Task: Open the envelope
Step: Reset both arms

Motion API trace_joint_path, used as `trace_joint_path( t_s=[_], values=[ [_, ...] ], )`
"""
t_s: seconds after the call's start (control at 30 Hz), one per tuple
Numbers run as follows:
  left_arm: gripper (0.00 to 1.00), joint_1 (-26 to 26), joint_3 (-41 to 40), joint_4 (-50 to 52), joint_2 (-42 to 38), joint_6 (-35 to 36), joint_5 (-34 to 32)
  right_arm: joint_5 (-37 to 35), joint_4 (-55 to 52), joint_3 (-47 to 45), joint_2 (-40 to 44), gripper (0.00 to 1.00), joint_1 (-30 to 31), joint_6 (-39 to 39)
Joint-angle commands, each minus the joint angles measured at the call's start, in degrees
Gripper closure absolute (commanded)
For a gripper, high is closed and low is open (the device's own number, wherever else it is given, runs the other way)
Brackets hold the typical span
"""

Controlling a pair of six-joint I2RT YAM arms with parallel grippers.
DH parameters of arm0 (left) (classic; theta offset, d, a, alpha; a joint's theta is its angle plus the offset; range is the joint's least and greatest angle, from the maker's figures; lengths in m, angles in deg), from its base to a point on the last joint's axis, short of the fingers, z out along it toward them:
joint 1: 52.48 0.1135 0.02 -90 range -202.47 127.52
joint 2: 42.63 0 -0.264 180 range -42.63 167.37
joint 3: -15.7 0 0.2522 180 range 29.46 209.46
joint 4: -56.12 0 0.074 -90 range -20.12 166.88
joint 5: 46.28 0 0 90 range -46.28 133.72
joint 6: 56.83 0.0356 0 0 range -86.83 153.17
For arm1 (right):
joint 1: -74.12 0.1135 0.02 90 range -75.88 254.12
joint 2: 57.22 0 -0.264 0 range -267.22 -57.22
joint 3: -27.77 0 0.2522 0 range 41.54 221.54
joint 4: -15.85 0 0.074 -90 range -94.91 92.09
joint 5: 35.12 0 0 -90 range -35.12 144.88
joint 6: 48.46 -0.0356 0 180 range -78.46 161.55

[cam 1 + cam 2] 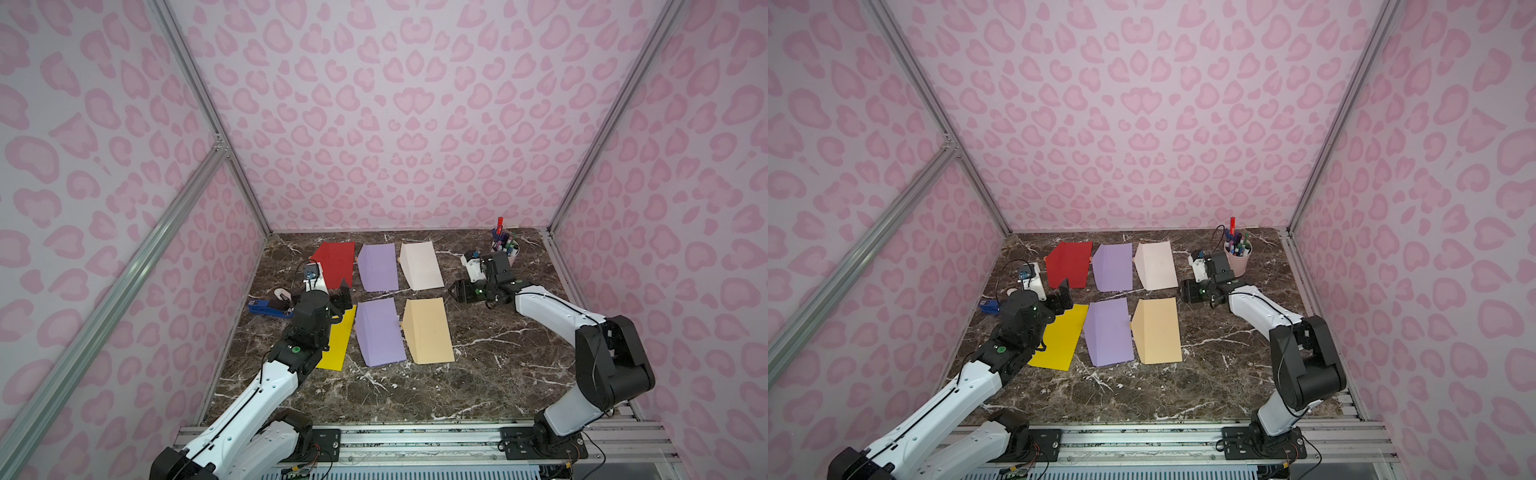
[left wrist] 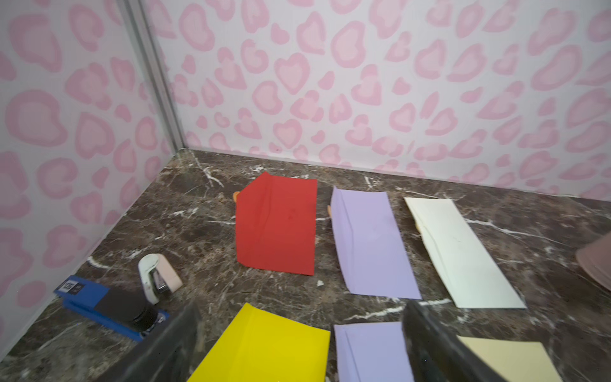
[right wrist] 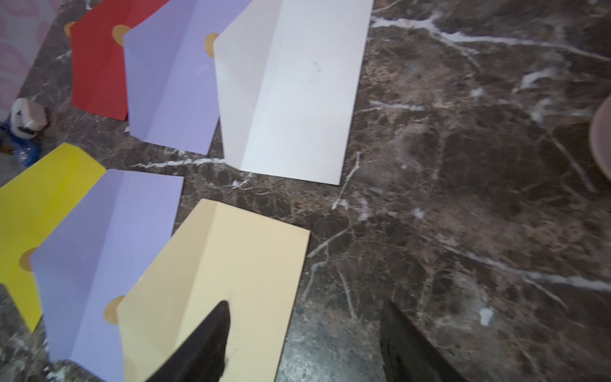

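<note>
Left tool [image 2: 299, 306] and right tool [image 3: 306, 302] gape empty — left arm [image 1: 266, 382] half-hides yellow envelope [image 1: 338, 345], maybe its flap.

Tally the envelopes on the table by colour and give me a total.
Red envelope: 1
Lilac envelopes: 2
White envelope: 1
Yellow envelope: 1
Cream envelope: 1
Total: 6
</note>
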Motion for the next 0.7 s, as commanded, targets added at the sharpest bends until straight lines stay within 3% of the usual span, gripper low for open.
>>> trace_joint_path(
  t_s=[0.0,0.37,0.57,0.67],
  values=[
    [0.04,4.2,-1.0,-3.1,2.2,-0.5,1.0,-5.9,4.9,-2.0,0.7,0.27,-1.6,0.5],
    [0.03,20.3,-6.5,-20.4,16.6,4.4,4.5,-21.9,17.4,-12.9,9.0,0.25,-4.7,0.9],
    [0.03,22.4,-9.7,-37.6,26.6,4.0,9.3,-25.3,26.4,-18.8,10.6,0.23,-5.1,3.2],
    [0.0,22.1,-9.2,-40.8,30.4,5.7,9.3,-26.3,30.8,-20.9,10.7,0.23,-5.1,5.5]
  ],
)
